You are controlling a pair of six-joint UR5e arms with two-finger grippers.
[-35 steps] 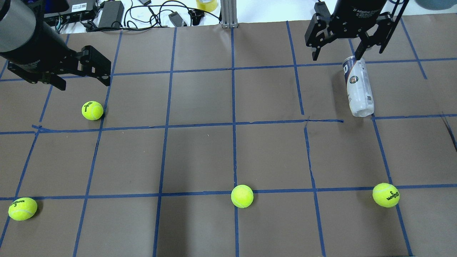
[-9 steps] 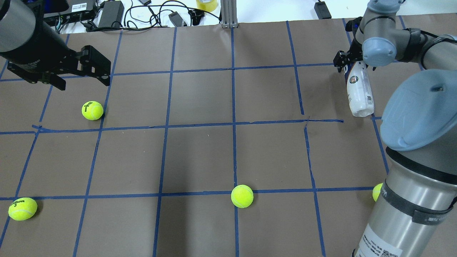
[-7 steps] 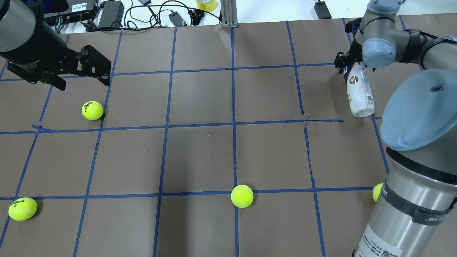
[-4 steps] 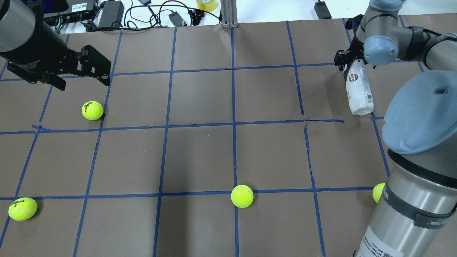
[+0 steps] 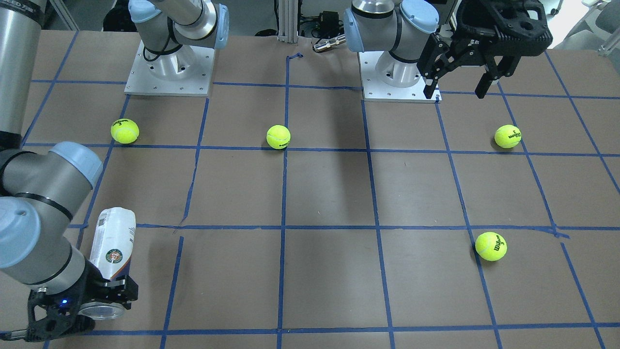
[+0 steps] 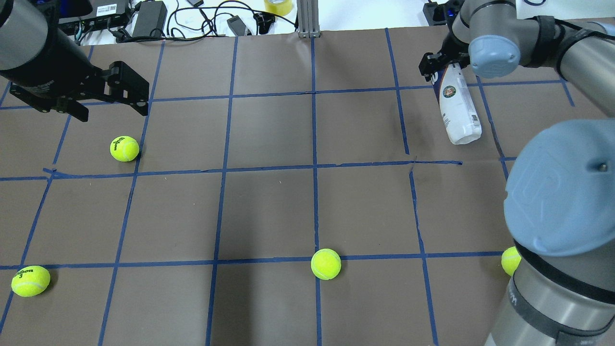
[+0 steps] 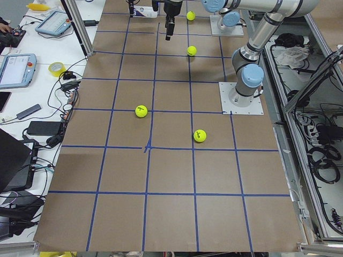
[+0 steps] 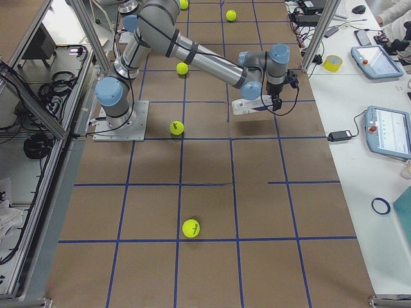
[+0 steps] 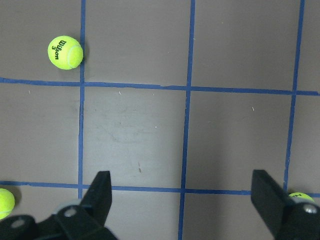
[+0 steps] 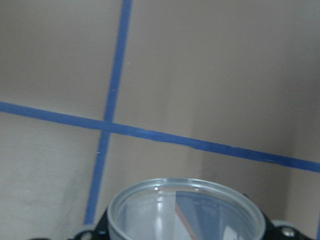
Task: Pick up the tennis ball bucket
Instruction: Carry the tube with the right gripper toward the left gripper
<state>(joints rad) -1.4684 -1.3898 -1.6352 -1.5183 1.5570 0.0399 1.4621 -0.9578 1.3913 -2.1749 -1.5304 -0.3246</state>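
The tennis ball bucket [image 6: 457,111], a clear can with a white and navy label, is held by its open silver-rimmed end at the table's far right. My right gripper [image 6: 441,69] is shut on that end. The can tilts, its closed end lower and pointing toward me. It also shows in the front view [image 5: 114,240] with the gripper [image 5: 99,303] at its rim, and in the right wrist view [image 10: 150,192] as a round clear rim. My left gripper [image 6: 110,109] is open and empty above the far left, near a tennis ball [image 6: 124,148].
Three more tennis balls lie on the brown gridded table: one near left [image 6: 30,280], one near middle [image 6: 325,264], one near right [image 6: 510,259] half hidden by my right arm's elbow [image 6: 562,192]. Cables and power bricks [image 6: 149,17] line the far edge.
My right gripper, which was open over the can 4.8 s ago, has closed on its far end. In the last second the can has shifted left and away, off its old spot.
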